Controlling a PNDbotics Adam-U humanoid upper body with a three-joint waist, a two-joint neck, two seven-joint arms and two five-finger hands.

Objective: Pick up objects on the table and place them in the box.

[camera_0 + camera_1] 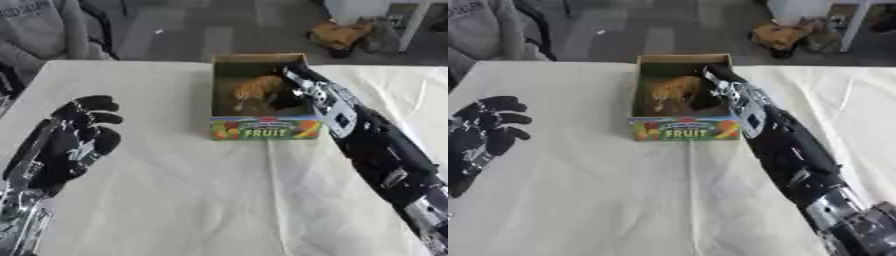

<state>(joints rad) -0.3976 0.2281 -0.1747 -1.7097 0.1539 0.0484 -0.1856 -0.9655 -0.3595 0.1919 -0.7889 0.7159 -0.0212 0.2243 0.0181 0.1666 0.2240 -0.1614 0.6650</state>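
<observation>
Inside the open cardboard box (229, 65), toward its left half, lies an orange-brown toy animal (255, 90) with what look like legs pointing down toward the front wall; its exact kind is too blurred to tell. A dark shape fills the box's right half beside the toy, where the right hand (293, 75) reaches in over the right wall. That hand's fingers are hidden in the box, so whether they are spread, curled or touching the toy cannot be told. The box's front wall carries a colourful printed label (263, 128) with pictures of fruit and the word FRUIT. The box stands on the worktop (201, 200), which is covered with a cream cloth, at about twelve o'clock from the worktop's middle, close to the far edge. The black and silver right arm (376, 150) runs from about five o'clock up to the box. At about nine o'clock, well apart from the box, the left hand (74, 140) hangs above the cloth with its fingers spread open, only slightly bent, holding nothing.
</observation>
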